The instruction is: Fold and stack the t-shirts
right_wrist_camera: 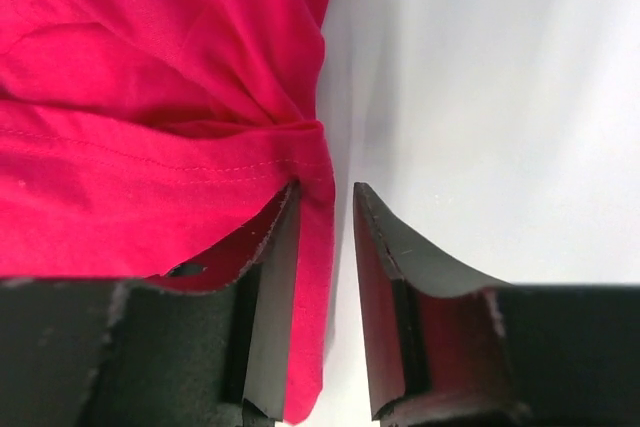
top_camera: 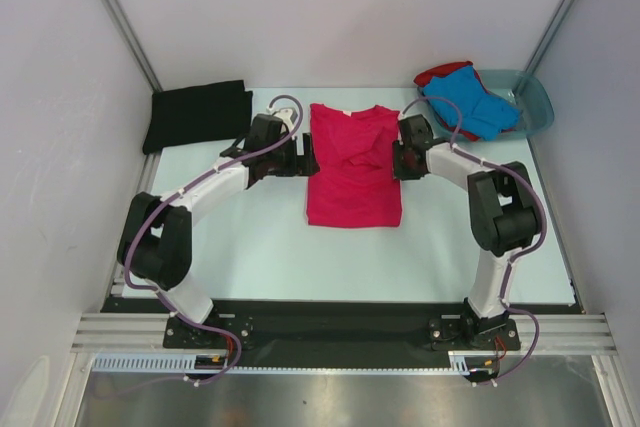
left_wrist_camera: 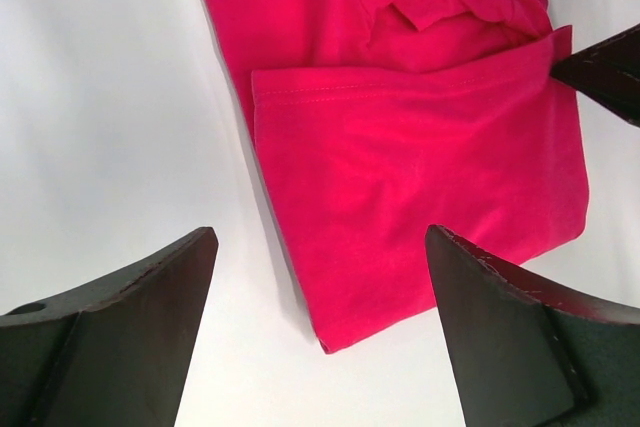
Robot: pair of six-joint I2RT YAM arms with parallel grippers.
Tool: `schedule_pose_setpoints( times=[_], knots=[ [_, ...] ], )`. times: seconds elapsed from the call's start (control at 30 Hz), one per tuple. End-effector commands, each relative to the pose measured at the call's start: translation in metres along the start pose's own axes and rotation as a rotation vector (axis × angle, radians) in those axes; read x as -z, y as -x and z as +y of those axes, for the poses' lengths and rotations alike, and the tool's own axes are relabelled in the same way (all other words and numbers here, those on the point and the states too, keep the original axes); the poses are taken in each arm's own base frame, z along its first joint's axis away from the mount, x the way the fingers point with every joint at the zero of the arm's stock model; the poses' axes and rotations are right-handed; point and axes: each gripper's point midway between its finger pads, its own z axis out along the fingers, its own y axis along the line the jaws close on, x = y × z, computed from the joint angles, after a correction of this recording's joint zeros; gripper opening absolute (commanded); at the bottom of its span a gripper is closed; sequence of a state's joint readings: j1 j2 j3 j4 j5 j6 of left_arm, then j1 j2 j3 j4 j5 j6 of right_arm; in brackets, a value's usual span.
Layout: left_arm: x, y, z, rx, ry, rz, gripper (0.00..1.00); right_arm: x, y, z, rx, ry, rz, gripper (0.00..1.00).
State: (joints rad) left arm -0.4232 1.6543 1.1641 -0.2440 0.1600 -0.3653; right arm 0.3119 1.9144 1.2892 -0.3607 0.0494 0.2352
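The magenta-pink t-shirt [top_camera: 353, 167] lies flat in the middle of the table with its sleeves folded inward. My left gripper [top_camera: 306, 158] is at its left edge. In the left wrist view the left gripper [left_wrist_camera: 320, 317] is wide open, and a corner of the pink shirt [left_wrist_camera: 400, 157] lies between the fingers. My right gripper [top_camera: 400, 160] is at the shirt's right edge. In the right wrist view the right gripper [right_wrist_camera: 327, 187] has its jaws a narrow gap apart, with the shirt's edge [right_wrist_camera: 150, 177] in the gap but not pinched. A folded black t-shirt [top_camera: 197, 114] lies at the back left.
A translucent teal basin [top_camera: 537, 97] at the back right holds the blue t-shirt [top_camera: 470, 102] on top of the red one [top_camera: 437, 74]. Grey walls enclose the table on three sides. My right fingertip [left_wrist_camera: 605, 72] shows in the left wrist view.
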Motion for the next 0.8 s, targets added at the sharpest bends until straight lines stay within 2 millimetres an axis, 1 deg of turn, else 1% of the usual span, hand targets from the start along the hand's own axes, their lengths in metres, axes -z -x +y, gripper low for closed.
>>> schedule_pose_setpoints(
  times=[0.0,0.1,0.13,0.17,0.2,0.23,0.27,0.3,0.33,0.37,0.4,0.43,0.47,0.5,0.53,0.57,0.6,0.63,0.67,0.7,0.73,0.77],
  knots=[
    [0.004,0.006,-0.003,-0.014,-0.002,-0.032,0.92,0.044,0.042,0.01,-0.012,0.035,-0.144,0.34],
    [0.006,0.004,-0.004,-0.012,-0.013,-0.031,0.92,0.06,0.037,0.016,-0.012,0.075,-0.136,0.38],
    [0.006,0.001,-0.005,-0.007,-0.018,-0.023,0.92,0.068,0.036,0.016,-0.013,0.077,-0.14,0.4],
    [0.007,-0.003,-0.005,-0.003,-0.026,-0.021,0.92,0.069,0.028,0.015,-0.011,0.078,-0.122,0.41],
    [0.008,-0.007,-0.009,0.008,-0.045,-0.012,0.93,0.072,0.024,0.014,-0.01,0.073,-0.12,0.41],
    [0.008,-0.012,-0.011,0.011,-0.058,-0.007,0.93,0.078,0.023,0.013,-0.013,0.075,-0.128,0.43],
    [0.009,-0.025,-0.009,0.022,-0.063,0.014,0.93,0.076,0.012,0.007,-0.021,0.069,-0.104,0.45],
    [0.009,-0.039,-0.009,0.043,-0.081,0.034,0.94,0.082,0.009,0.012,-0.031,0.103,-0.101,0.46],
    [0.011,-0.035,-0.014,0.048,-0.104,0.02,0.94,0.082,0.004,0.012,-0.039,0.117,-0.092,0.47],
    [0.01,-0.051,-0.01,0.062,-0.108,0.05,0.94,0.083,-0.002,0.014,-0.047,0.135,-0.081,0.49],
    [0.013,-0.05,-0.014,0.076,-0.129,0.028,0.95,0.081,-0.015,0.017,-0.06,0.173,-0.046,0.5],
    [0.014,-0.057,-0.017,0.085,-0.154,0.04,0.95,0.082,-0.02,0.019,-0.08,0.192,-0.035,0.5],
    [0.015,-0.072,-0.014,0.1,-0.158,0.063,0.96,0.085,-0.023,0.022,-0.094,0.215,-0.036,0.5],
    [0.018,-0.074,-0.016,0.114,-0.172,0.055,0.98,0.082,-0.039,0.023,-0.108,0.24,-0.001,0.52],
    [0.02,-0.076,-0.019,0.118,-0.197,0.047,0.98,0.083,-0.042,0.025,-0.132,0.259,0.003,0.54],
    [0.02,-0.086,-0.018,0.126,-0.211,0.048,1.0,0.086,-0.046,0.027,-0.144,0.283,0.004,0.54],
    [0.021,-0.088,-0.019,0.135,-0.225,0.04,1.0,0.087,-0.049,0.027,-0.156,0.291,0.004,0.55],
    [0.024,-0.088,-0.022,0.139,-0.246,0.024,1.0,0.085,-0.057,0.022,-0.179,0.293,0.009,0.57],
    [0.025,-0.092,-0.024,0.141,-0.277,0.017,0.99,0.086,-0.06,0.024,-0.2,0.32,0.016,0.58],
    [0.025,-0.094,-0.026,0.152,-0.294,0.015,1.0,0.088,-0.061,0.023,-0.218,0.33,0.01,0.58],
    [0.026,-0.096,-0.028,0.159,-0.312,0.009,1.0,0.085,-0.065,0.017,-0.241,0.333,0.011,0.59],
    [0.026,-0.097,-0.032,0.162,-0.348,-0.004,1.0,0.086,-0.066,0.017,-0.255,0.35,0.01,0.59]
  ],
)
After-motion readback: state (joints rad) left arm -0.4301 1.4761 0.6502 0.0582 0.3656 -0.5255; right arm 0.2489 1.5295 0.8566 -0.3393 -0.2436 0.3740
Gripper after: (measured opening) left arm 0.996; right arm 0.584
